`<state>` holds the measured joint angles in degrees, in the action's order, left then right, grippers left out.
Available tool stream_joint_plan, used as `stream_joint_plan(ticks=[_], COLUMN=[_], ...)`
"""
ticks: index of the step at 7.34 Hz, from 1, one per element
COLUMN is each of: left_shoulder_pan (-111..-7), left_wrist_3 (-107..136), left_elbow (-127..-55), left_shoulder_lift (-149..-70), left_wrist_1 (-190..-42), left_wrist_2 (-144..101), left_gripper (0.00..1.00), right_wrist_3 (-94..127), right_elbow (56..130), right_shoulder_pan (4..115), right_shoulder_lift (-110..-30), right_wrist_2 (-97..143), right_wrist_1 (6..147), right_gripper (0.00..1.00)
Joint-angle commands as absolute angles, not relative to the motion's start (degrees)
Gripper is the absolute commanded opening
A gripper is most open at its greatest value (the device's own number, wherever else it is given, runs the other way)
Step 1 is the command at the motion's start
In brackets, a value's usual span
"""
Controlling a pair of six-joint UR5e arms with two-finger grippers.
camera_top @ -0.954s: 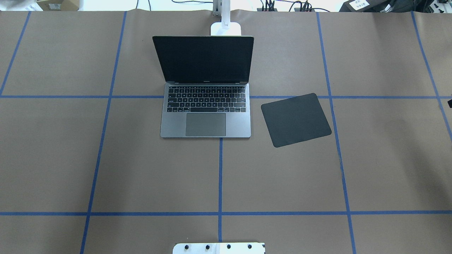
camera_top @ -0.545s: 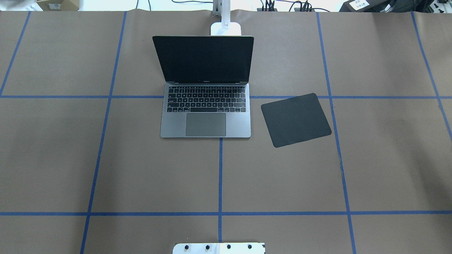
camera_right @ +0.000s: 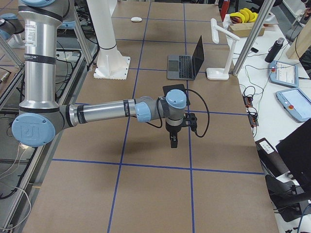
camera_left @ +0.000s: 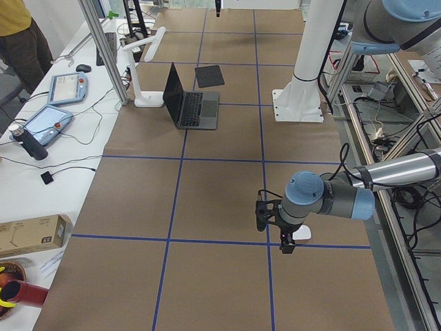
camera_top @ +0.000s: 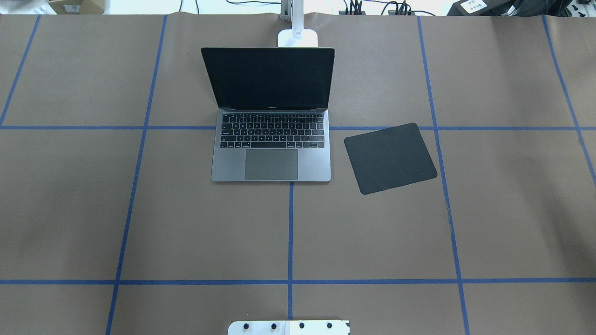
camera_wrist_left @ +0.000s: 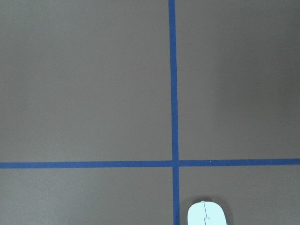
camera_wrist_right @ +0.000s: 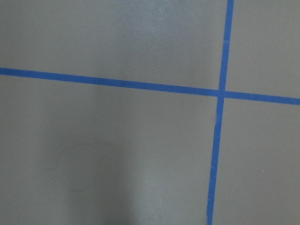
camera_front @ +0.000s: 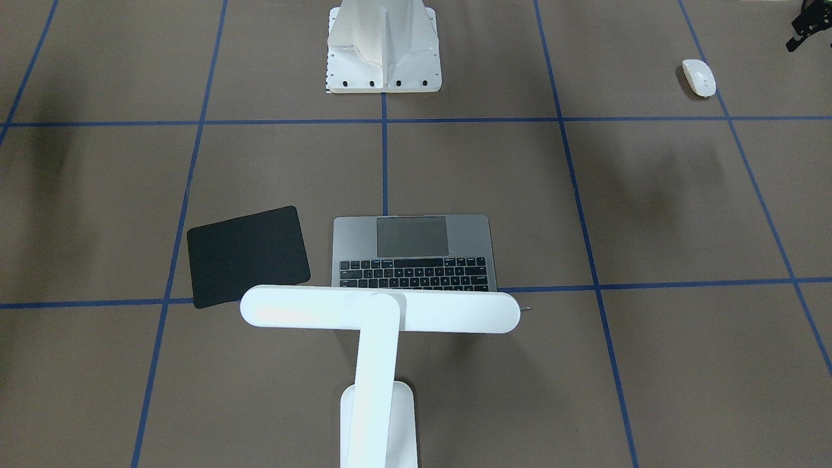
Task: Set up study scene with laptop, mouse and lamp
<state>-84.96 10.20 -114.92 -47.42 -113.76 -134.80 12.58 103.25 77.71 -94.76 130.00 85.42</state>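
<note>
Laptop (camera_top: 271,139) open, lamp (camera_front: 380,311) at far edge, looks done; mouse (camera_front: 699,77) unplaced near left edge. Left gripper (camera_left: 273,231), right gripper (camera_right: 173,141): can't tell if apart.

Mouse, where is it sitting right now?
In the front-facing view the mouse lies at upper right, on the robot's left side, just beyond a blue tape line toward the robot and far from the laptop.
</note>
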Motion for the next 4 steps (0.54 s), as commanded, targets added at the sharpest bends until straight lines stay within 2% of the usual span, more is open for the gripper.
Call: stream_joint_plan(ticks=[1, 2, 4], left_shoulder_pan=[-80.2, -74.6, -66.0], left_wrist_3=[17.4, 23.2, 30.1], left_elbow=[-114.7, -114.7, -114.7], left_shoulder_lift=[-50.9, -53.8, -54.4], left_wrist_1=[-114.1, -114.0, -114.2], left_wrist_2=[-134.6, -133.3, -132.6], left_gripper=[0.97, 0.97, 0.98], right_wrist_3=[12.7, 12.7, 12.7], right_elbow=[103.0, 103.1, 102.7], right_shoulder_pan=[77.7, 77.7, 77.7], right_shoulder_lift=[-94.7, -94.7, -94.7], right_wrist_2=[130.0, 130.0, 129.7], right_wrist_1=[85.4, 85.4, 85.4], right_gripper=[1.00, 1.00, 1.00])
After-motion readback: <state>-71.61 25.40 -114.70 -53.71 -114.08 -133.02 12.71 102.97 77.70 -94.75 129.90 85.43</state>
